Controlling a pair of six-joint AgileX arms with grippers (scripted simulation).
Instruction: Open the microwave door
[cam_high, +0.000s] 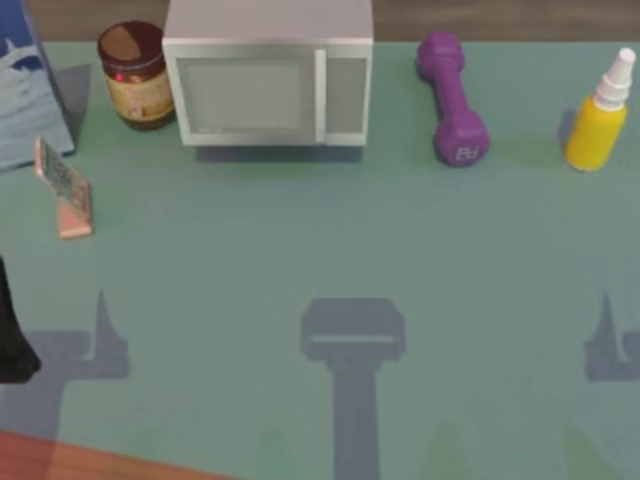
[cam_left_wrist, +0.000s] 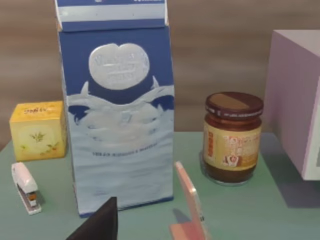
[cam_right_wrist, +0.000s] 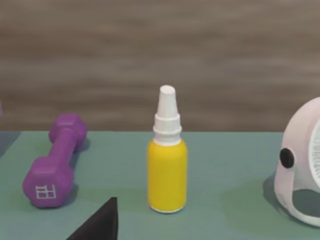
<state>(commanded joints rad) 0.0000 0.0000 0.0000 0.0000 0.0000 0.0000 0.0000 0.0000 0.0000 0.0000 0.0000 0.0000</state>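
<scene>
microwave door (cam_high: 250, 95) flush against microwave (cam_high: 268, 40) | left gripper, right gripper: state cannot tell

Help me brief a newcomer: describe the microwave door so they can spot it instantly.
Find the microwave, the big silver box at the table's far edge between a brown jar and a purple dumbbell. The microwave door is its wide, silver-framed grey window, shut, unlike the narrow plain control strip beside it.
</scene>
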